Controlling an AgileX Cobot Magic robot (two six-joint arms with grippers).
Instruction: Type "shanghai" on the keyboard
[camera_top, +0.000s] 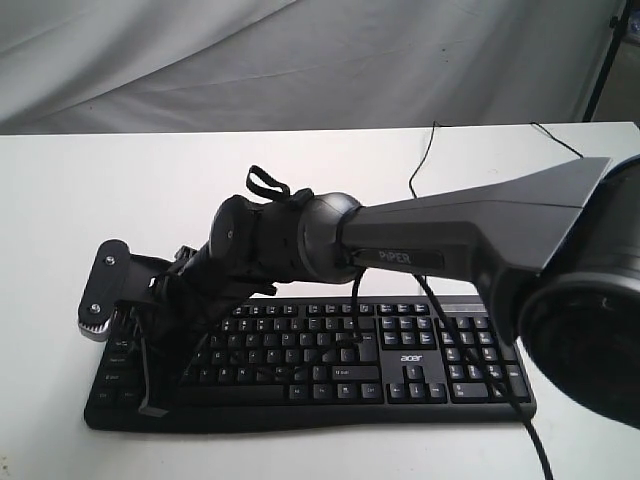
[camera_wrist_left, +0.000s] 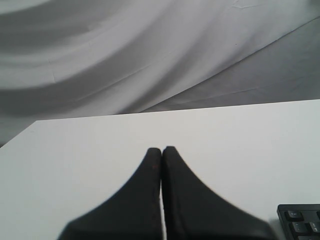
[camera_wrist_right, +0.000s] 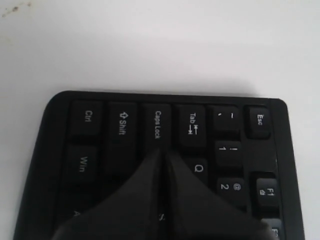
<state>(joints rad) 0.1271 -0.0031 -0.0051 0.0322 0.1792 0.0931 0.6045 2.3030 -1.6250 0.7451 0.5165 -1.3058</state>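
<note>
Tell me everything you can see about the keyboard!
The keyboard is wide, black and looks like plastic, with small white letters on its keys, a number pad at one end and a white acer logo. It lies flat on the white table. The robot's right hand, shut, is over the keys beside Caps Lock; whether it presses one I cannot tell.

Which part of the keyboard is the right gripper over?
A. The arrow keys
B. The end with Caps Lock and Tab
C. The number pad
B: in the right wrist view, the shut right gripper ends right next to the Caps Lock key at that end of the keyboard.
</note>
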